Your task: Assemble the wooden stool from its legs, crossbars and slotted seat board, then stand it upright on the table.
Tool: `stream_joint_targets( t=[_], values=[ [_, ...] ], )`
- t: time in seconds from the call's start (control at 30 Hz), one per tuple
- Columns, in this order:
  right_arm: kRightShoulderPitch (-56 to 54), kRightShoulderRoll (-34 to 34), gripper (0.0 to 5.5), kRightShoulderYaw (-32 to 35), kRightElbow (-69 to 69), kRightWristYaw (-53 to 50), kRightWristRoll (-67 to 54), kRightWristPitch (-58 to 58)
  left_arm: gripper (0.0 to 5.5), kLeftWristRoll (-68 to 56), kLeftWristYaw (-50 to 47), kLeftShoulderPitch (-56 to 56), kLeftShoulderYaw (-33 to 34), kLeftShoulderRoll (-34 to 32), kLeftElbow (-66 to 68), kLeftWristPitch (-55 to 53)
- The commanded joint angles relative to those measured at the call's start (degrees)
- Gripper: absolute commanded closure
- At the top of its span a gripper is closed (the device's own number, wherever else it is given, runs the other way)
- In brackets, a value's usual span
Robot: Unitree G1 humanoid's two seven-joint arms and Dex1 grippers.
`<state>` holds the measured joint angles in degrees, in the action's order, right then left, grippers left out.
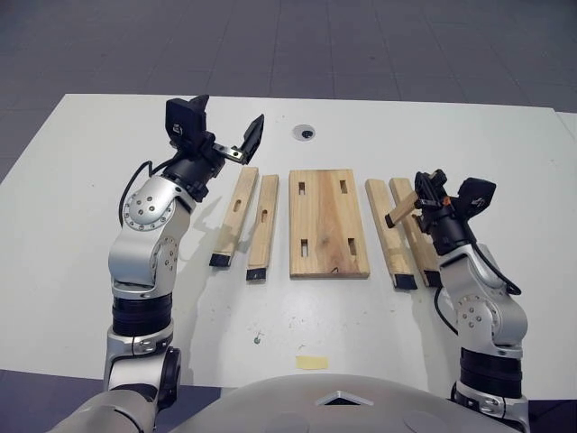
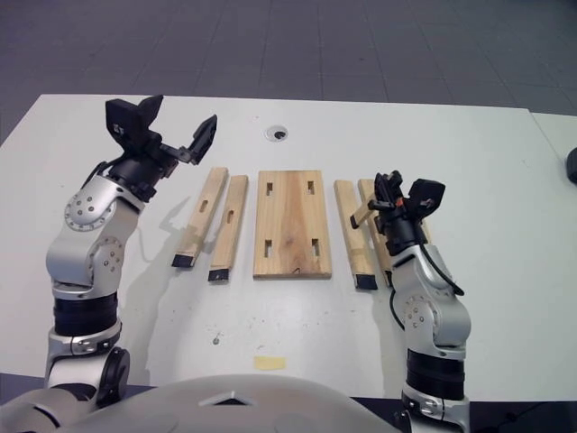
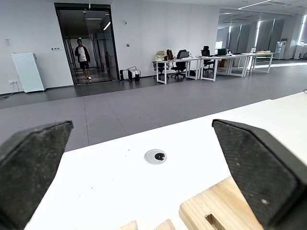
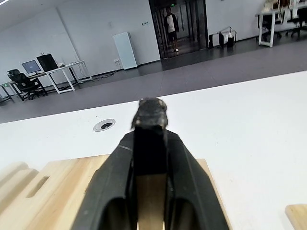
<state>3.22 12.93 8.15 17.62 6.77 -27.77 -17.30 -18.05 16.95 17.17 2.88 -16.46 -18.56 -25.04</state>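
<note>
On the white surface [image 1: 108, 162] the biggest piece, the slotted seat board [image 1: 329, 222], lay flat in the middle with its four slots facing up. One pair of legs [image 1: 236, 215] sat just to its left and a second pair [image 1: 386, 233] just to its right, all lying flat and none joined yet. The right gripper [image 1: 416, 200] hovered over that right-hand pair, its fingers [image 4: 115, 182] clenched on a short stick with a dark tip, which looked to be a crossbar [image 1: 403, 209], tilted down toward the board. The left gripper [image 1: 225, 126] hung above the far ends of the left pair, its fingers [image 3: 259, 167] spread wide and holding nothing. The step looked like seating the crossbar into a leg. Done well, that meant squaring the stick to the slot before pressing, and bringing the free left arm in to pin the leg so it couldn't skid. The legs lay close together, so the neighbouring one was at risk of a nudge. Further off were a round cable grommet [image 1: 305, 133] beyond the board and a small yellow note [image 1: 312, 362] at the near edge, both well apart from the work.
</note>
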Motion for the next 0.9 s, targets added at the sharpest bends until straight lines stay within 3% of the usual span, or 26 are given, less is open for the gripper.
stream_joint_targets(
  t=[0.03, 0.27, 0.57, 0.6, 0.9],
  values=[
    [3.7, -2.0, 5.09, -2.8, -7.5, 2.9, 4.8, 5.0, 0.10, -0.2, 0.4, 0.6, 0.0, 0.5, 1.1, -0.1],
    [5.8, -3.6, 5.09, -3.9, -10.3, 3.7, 8.1, 8.8, 0.10, 0.2, 1.4, 0.5, 0.3, -0.5, 2.0, -0.1],
    [0.2, -2.7, 5.09, -2.2, -11.1, 4.0, 9.0, 9.7, 0.10, 1.2, 1.7, 0.4, -0.5, -0.4, 2.7, 0.7],
    [-0.5, -2.4, 4.73, -2.4, -11.1, 4.4, 9.4, 10.1, 0.10, 1.4, 1.8, 0.2, -0.8, -0.6, 3.0, 1.0],
    [-6.0, -1.5, 3.29, -1.0, -10.2, 5.2, 9.6, 9.7, 0.10, 2.1, 2.4, -0.3, -2.4, 0.6, 4.7, 2.2]
  ],
)
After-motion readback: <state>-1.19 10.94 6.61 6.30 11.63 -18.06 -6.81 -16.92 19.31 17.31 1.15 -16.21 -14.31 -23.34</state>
